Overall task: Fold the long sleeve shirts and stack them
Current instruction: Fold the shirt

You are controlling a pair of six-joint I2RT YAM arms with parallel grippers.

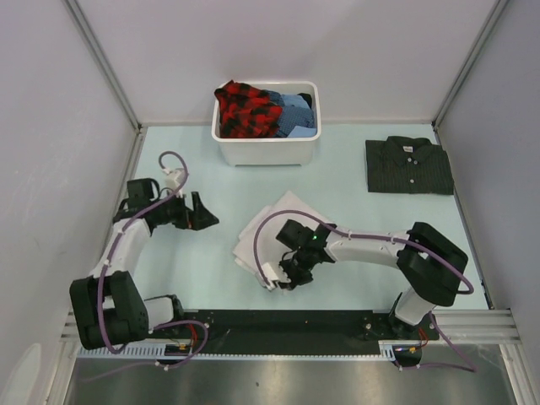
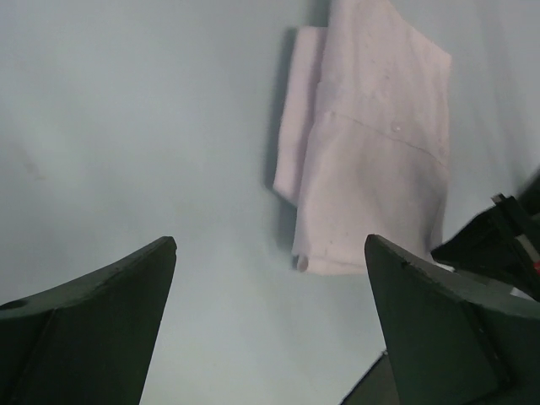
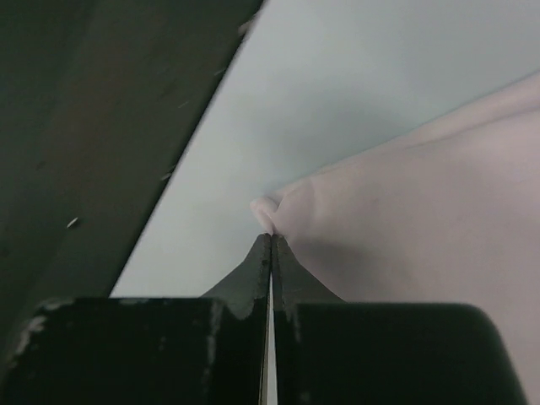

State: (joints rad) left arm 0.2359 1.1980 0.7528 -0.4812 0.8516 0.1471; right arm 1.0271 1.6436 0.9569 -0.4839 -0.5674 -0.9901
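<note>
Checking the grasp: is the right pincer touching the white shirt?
Touching. The right wrist view shows the right pincer shut on a corner of the white shirt.

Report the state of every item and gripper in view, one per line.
white shirt: folded, lying mid-way across the table, near corner pinched by the right gripper.
striped dark shirt: folded flat, at the far right.
white tub: upright, holds red-black plaid cloth and blue cloth.
left gripper: open, holding nothing.
right gripper: shut on the white shirt.

The pale table (image 1: 380,219) is holding 3 things: a tub (image 1: 266,152) far, a dark shirt (image 1: 409,166) far right, and a white shirt (image 1: 283,211) near the centre.
</note>
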